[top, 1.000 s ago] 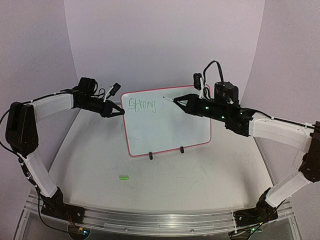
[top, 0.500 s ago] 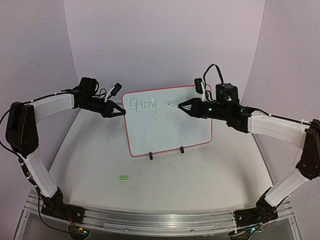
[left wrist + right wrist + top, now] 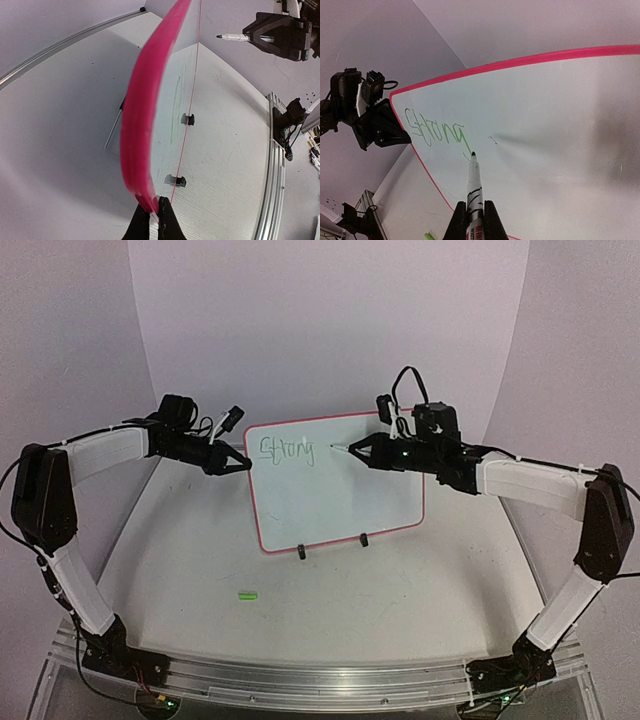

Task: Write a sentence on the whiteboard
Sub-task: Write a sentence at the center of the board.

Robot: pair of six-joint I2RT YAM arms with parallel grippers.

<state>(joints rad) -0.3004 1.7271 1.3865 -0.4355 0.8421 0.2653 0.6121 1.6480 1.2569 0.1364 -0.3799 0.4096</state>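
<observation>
- Top external view: the whiteboard (image 3: 340,495) stands upright at mid-counter on its 2 clip feet (image 3: 333,546), its long axis running left to right and its face towards the arm bases.
  - The left claw (image 3: 243,464) is pinched shut on the board's left frame edge, near the top corner.
  - The right claw (image 3: 357,449) is clamped on a marker (image 3: 342,448) that points left at the face.
  - The marker's tip sits just right of the green word (image 3: 285,450) on the top line.
  - The next letters belong to the right of that tip, and the right arm is the nearer one for them.
  - The counter (image 3: 400,590) is pale, with a small green cap (image 3: 247,594) lying near the left arm, well apart from the board.
- Left wrist view: the fingers of the left claw (image 3: 155,217) meet on the pink frame of the whiteboard (image 3: 145,115), seen edge-on.
  - The marker (image 3: 232,37) hangs off to the face side, and its tip looks just clear of the surface, though I cannot be sure.
- Right wrist view: the right claw (image 3: 472,220) grips the marker (image 3: 474,182) by its barrel, tip towards the whiteboard (image 3: 560,120).
  - The tip sits just below and right of the last letter of the green word (image 3: 435,131).
  - A wide blank, glossy stretch lies to the right, which I judge room enough for more words.
</observation>
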